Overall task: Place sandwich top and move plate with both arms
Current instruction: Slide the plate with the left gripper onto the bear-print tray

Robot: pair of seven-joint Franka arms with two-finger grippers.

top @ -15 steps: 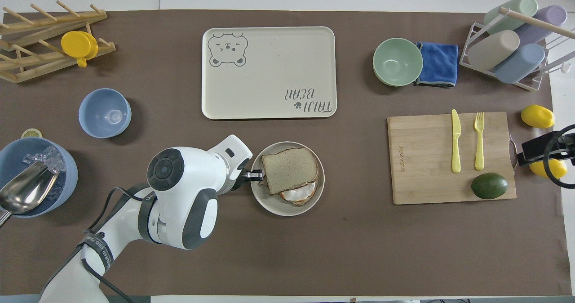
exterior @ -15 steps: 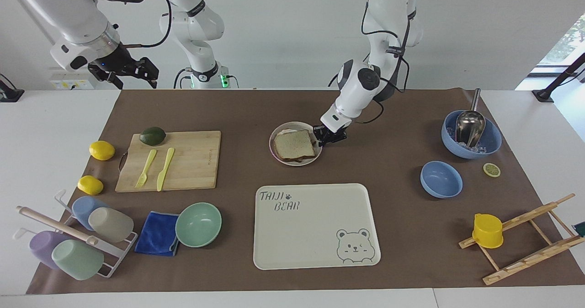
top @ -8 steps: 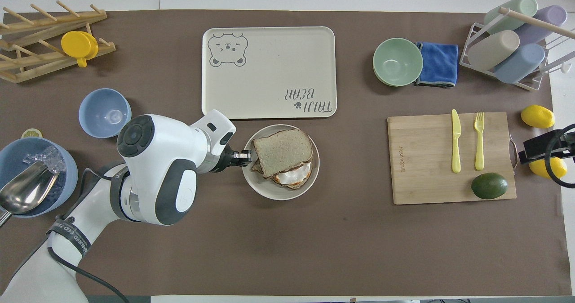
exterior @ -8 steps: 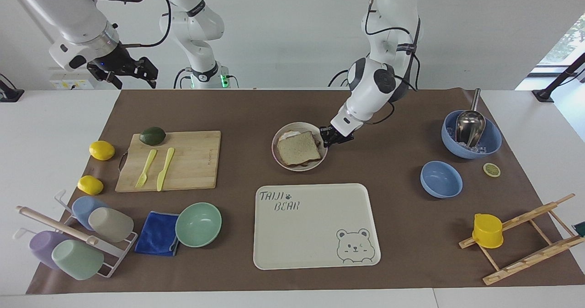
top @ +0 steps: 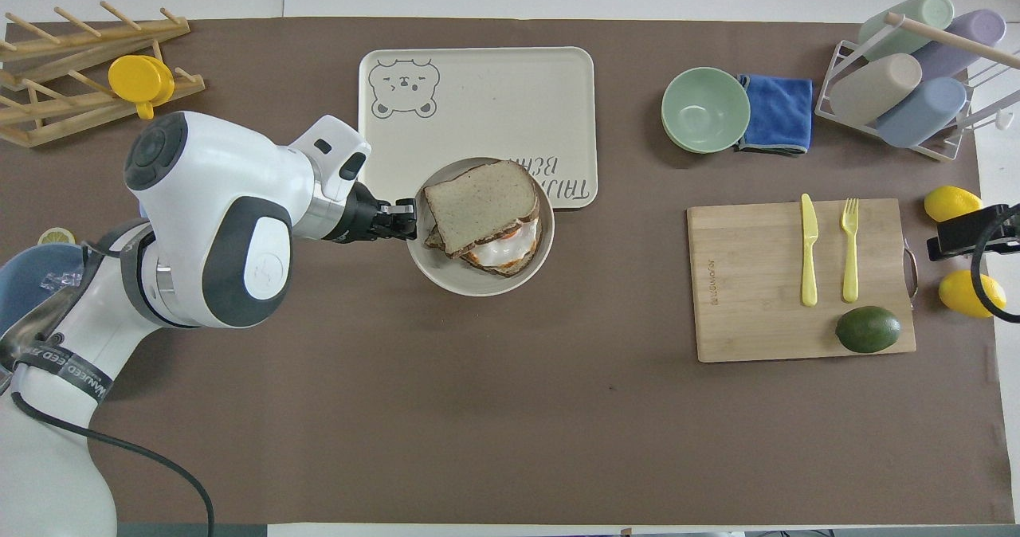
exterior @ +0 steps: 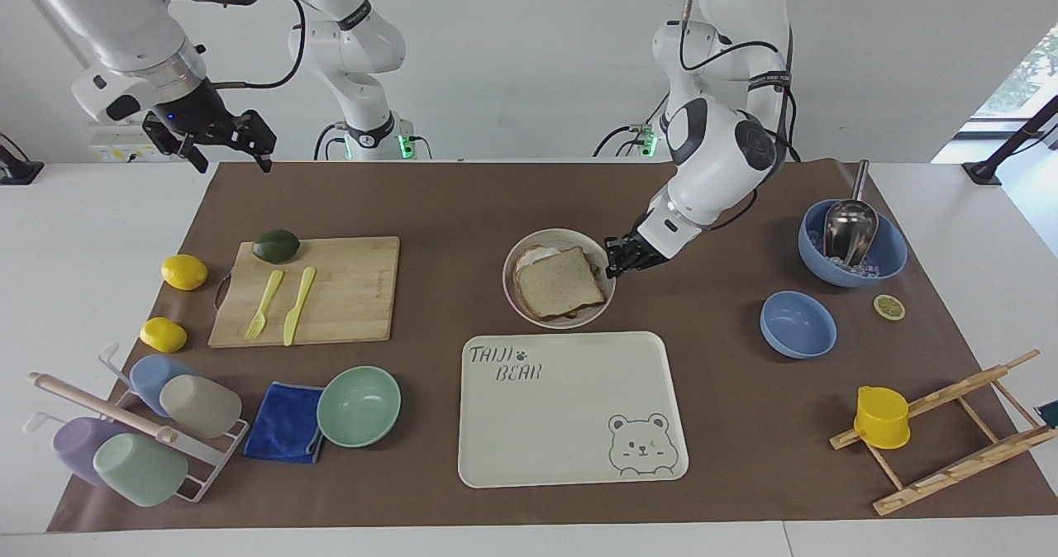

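I'm seeing the table point(exterior: 107, 210) wearing a brown mat point(exterior: 463, 202); lying on it are the tray point(exterior: 570, 425), board point(exterior: 347, 292), bowls point(exterior: 359, 406) and racks point(exterior: 950, 449).

My left arm point(exterior: 715, 156) reaches down from its base and bends at the elbow, forearm slanting low toward the table's middle. Its left gripper point(exterior: 613, 261) sits low, wrist angled steeply down, fingertips pinched tight on the plate point(exterior: 519, 297) rim. My right arm point(exterior: 124, 11) waits high near its own end, wrist angled down, and the right gripper point(exterior: 223, 140) hangs in the air with its fingers spread wide, holding nothing.
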